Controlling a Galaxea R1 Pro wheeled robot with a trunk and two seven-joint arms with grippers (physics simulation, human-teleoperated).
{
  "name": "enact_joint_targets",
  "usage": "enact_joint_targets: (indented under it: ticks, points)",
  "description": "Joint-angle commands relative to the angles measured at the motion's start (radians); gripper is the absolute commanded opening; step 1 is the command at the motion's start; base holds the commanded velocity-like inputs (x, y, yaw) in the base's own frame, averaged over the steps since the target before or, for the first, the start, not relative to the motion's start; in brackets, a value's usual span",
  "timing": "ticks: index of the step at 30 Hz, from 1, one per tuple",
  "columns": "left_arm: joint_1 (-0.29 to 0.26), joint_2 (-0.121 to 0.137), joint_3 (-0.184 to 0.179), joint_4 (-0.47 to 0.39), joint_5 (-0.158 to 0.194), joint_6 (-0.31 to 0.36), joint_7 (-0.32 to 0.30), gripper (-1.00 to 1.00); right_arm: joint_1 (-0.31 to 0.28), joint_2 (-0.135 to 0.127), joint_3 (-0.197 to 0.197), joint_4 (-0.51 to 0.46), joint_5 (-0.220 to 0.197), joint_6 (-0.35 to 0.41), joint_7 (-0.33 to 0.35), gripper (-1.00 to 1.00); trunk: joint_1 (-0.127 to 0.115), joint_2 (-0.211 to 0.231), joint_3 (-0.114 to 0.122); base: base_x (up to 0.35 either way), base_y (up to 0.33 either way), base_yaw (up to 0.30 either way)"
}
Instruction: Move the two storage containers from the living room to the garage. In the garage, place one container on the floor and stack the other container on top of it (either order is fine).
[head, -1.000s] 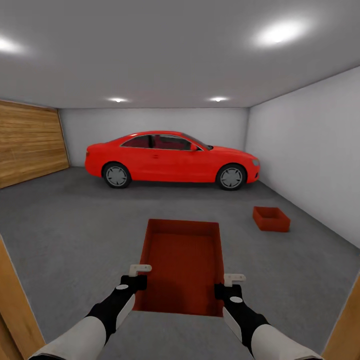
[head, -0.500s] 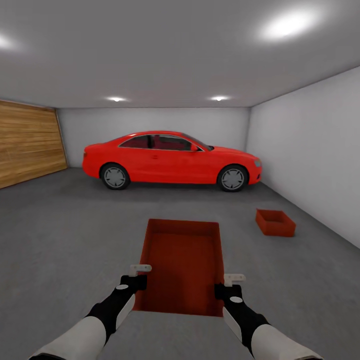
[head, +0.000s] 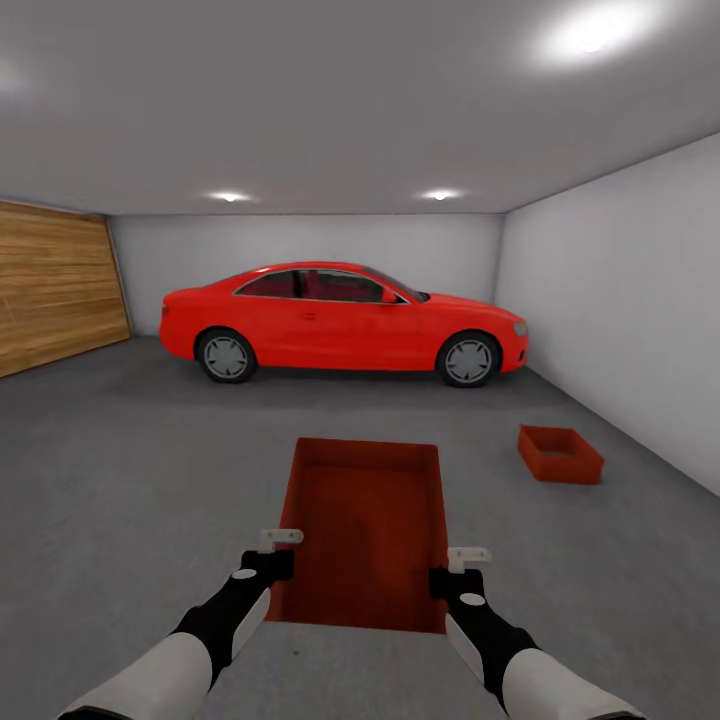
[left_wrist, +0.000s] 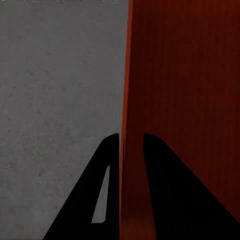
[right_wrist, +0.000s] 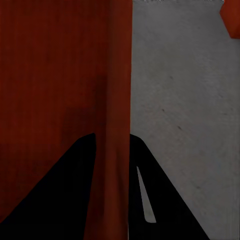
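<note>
**Second bin carried into the garage, first one ahead on the right**

Nearest me, my left gripper (head: 281, 556) pinches the left wall of the carried container (head: 368, 520), one finger inside and one outside, as the left wrist view shows. My right gripper (head: 458, 573) does the same on the right wall, so I hold the bin level between both arms, above the dark concrete floor (head: 130, 480).

Further out, the other container (head: 560, 454) sits on that floor near the right-hand wall (head: 620, 320). Over the last second it has slid rightward and grown a little in my head view, and the door frame edges have dropped out of sight: I read that as my base rolling forward into the garage. Beyond stands a red car (head: 340, 322).

I judge the next job is steering right toward that resting bin, then stacking mine on it.
</note>
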Motion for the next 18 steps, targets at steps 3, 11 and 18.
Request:
enact_joint_targets:
  ticks: [3, 11, 18]
  points:
    - [-0.001, 0.022, 0.001, -0.005, -0.009, -0.031, 0.024, -1.00, -0.001, -0.001, -0.003, 0.003, -0.020, -0.004, -0.005, -1.00, 0.001, -0.001, -0.001, 0.321, 0.000, 0.000]
    - [-0.001, 0.022, 0.001, -0.005, -0.009, -0.031, 0.024, -1.00, -0.001, -0.001, -0.003, 0.003, -0.020, -0.004, -0.005, -1.00, 0.001, -0.001, -0.001, 0.321, 0.000, 0.000]
    - [-0.001, 0.022, 0.001, -0.005, -0.009, -0.031, 0.025, -1.00, -0.001, -0.001, -0.003, 0.003, -0.020, -0.004, -0.005, -1.00, 0.001, -0.001, -0.001, 0.321, 0.000, 0.000]
